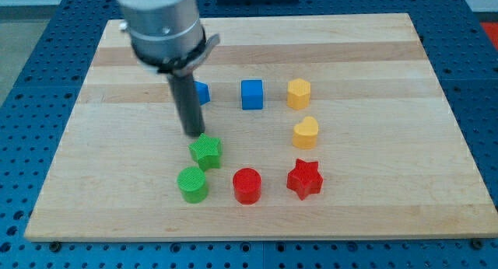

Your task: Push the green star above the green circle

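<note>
My tip (194, 134) touching the green star (206, 151) from the view's top-left, green circle (192, 183) just below it (nearly touching), red circle (247, 185), red star (304, 179), two yellow blocks, blue cube (251, 94) on the tabletop (373, 207)

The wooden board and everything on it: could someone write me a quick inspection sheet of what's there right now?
Surface: pale wooden board, flat on a blue perforated bench.
Job's things: green star sits just above and slightly to the right of the green circle, close to touching.
Clutter: red circle, red star, yellow heart, yellow hexagon, blue cube, and a blue block partly hidden behind the rod.
Jaws: none; my tip is at the green star's upper left edge.
Cables: nothing seen.
Surroundings: grey floor and a red object show past the bench's corners.
</note>
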Available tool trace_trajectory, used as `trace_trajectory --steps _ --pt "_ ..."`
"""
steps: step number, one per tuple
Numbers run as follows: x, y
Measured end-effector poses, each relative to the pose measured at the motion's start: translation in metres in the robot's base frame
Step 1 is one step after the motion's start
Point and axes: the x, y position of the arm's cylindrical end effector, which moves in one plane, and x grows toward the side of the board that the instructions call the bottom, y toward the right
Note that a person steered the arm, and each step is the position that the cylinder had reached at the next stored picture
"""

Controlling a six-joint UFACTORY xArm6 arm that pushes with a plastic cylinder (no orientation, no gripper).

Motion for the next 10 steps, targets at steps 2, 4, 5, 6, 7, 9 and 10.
trace_trajectory --steps 2,4,5,6,7,9,10 --pt "0.008 0.053" --pt "0.033 0.054" --pt "0.033 0.040" --pt "0.047 0.016" --pt "0.056 0.016" --pt "0.059 0.024" --pt "0.059 0.046"
